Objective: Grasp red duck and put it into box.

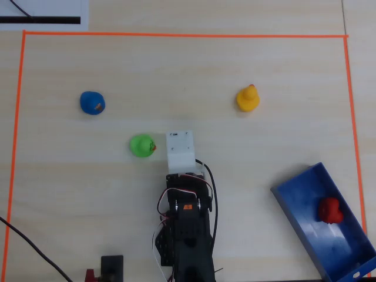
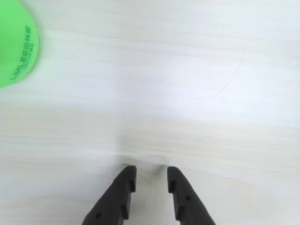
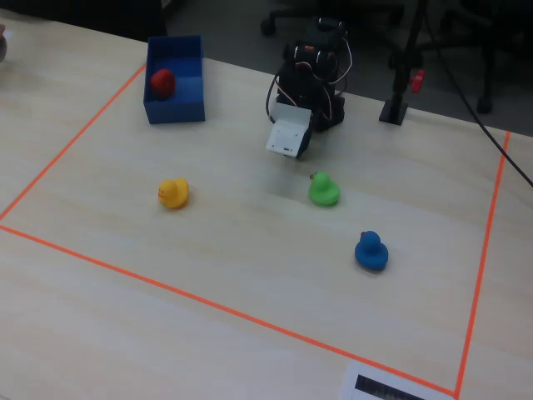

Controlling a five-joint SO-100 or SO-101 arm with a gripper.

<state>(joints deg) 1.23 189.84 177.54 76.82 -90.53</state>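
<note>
The red duck [image 1: 330, 210] is seen lying inside the box [image 1: 299, 208], near the middle of its floor in the overhead view; in the fixed view the duck [image 3: 161, 82] sits against the left part of the box [image 3: 185, 93], which stands at the far left corner of the taped area. The gripper [image 2: 151, 179] is shown in the wrist view with its two dark fingers [image 2: 123, 192] drawn close together, a narrow gap left between the tips, and nothing held between them; bare table [image 2: 187, 93] lies beneath. The arm [image 1: 187, 217] is folded back over its base at the near edge in the overhead view, with its white wrist block pointing toward the middle of the table. The green duck [image 1: 141, 145] is found just beside that block on its left in the overhead view, and its rounded green side fills the upper left corner of the wrist view. The yellow duck [image 1: 248, 98] and the blue duck [image 1: 92, 103] stand well apart from the arm, inside the orange tape [image 1: 176, 34].
</note>
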